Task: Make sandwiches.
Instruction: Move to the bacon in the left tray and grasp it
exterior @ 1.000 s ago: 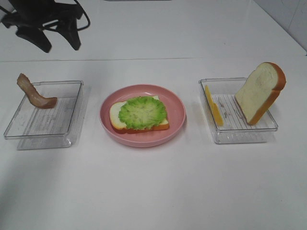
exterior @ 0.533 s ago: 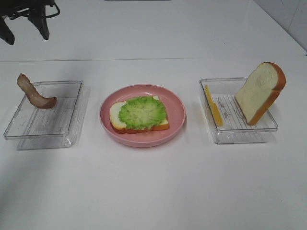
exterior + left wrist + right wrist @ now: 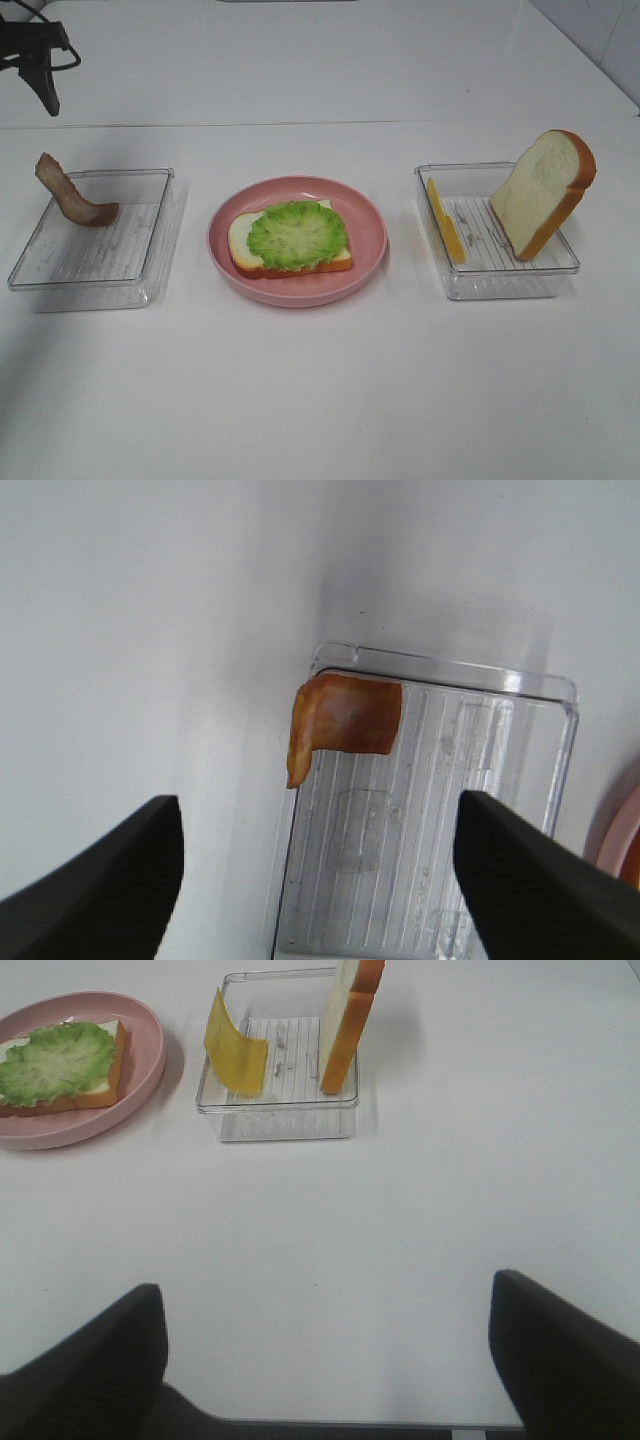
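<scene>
A bread slice (image 3: 243, 245) with ruffled green lettuce (image 3: 297, 234) on top lies on the pink plate (image 3: 370, 230). A reddish-brown bacon strip (image 3: 72, 194) leans on the far left corner of the left clear tray (image 3: 95, 270). A yellow cheese square (image 3: 445, 222) and a second bread slice (image 3: 540, 190) stand on edge in the right clear tray (image 3: 500, 280). My left gripper (image 3: 320, 880) is open and empty, high above the bacon (image 3: 342, 717); it shows dark at the top left of the high view (image 3: 40, 60). My right gripper (image 3: 325, 1360) is open and empty, well short of the cheese (image 3: 235, 1052) and bread (image 3: 350, 1015).
The white table carries only the two trays and the plate. The plate's rim (image 3: 625, 830) shows at the edge of the left wrist view. In the right wrist view the plate (image 3: 150, 1045) lies beside the right tray (image 3: 280, 1120).
My left gripper has moved left toward the top left corner of the high view, away from the plate. The food and trays have not moved.
</scene>
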